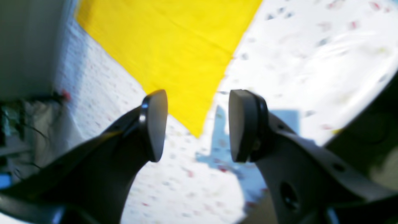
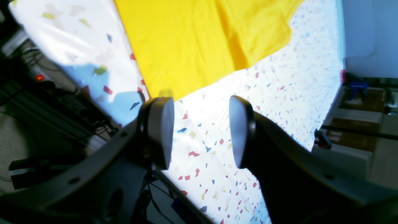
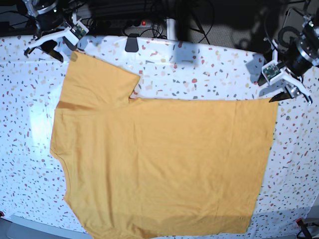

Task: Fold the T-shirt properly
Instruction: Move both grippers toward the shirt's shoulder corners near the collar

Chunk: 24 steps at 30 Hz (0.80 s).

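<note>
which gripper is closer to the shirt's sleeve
Right. The right gripper hovers open by the sleeve corner; the left gripper is open at the T-shirt hem corner, far across.

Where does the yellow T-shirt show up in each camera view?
Left wrist: T-shirt fills the upper middle, its corner pointing down between the open fingers.
Right wrist: T-shirt spans the top centre, above the fingers.
Base: T-shirt lies spread across the centre.
Shared landmark: the speckled tablecloth.

White confetti-speckled tablecloth (image 3: pixel 199 69) over the desk, bright daylight patches, black cables (image 3: pixel 114 12) and a power strip (image 3: pixel 144 22) behind, pale wall (image 2: pixel 370 31)
</note>
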Tool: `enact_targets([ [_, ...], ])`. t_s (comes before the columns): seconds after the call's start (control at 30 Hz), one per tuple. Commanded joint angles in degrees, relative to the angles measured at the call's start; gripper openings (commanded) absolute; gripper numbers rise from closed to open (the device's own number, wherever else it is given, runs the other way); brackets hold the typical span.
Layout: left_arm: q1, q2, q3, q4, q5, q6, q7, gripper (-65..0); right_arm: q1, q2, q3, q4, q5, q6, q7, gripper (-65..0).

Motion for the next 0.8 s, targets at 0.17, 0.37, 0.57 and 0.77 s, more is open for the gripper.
enact_targets([
  [0.17,-8.0,-8.3,11.3,-3.7,0.3,0.5,-0.2,-34.5,-0.4,-2.3,0.2,0.9,-2.8,-1.1,0.5,-36.1],
  [0.37,-17.4,-5.7,21.4,-13.9,4.3,1.2,3.5,-34.5,-0.4,-4.8,0.2,0.9,-5.9,-1.1,0.5,-36.1],
  [0.57,-25.4,-4.1,27.3,-22.6,4.3,1.1,4.2,-34.5,-0.4,-6.0,0.2,0.9,-5.9,-1.1,0.5,-36.1],
  [0.77,-31.8,-4.1,32.0,-29.6,4.2,1.2,6.3,-38.5,-0.4,-6.0,0.2,0.9,-5.9,-1.1,0.5,-36.1],
])
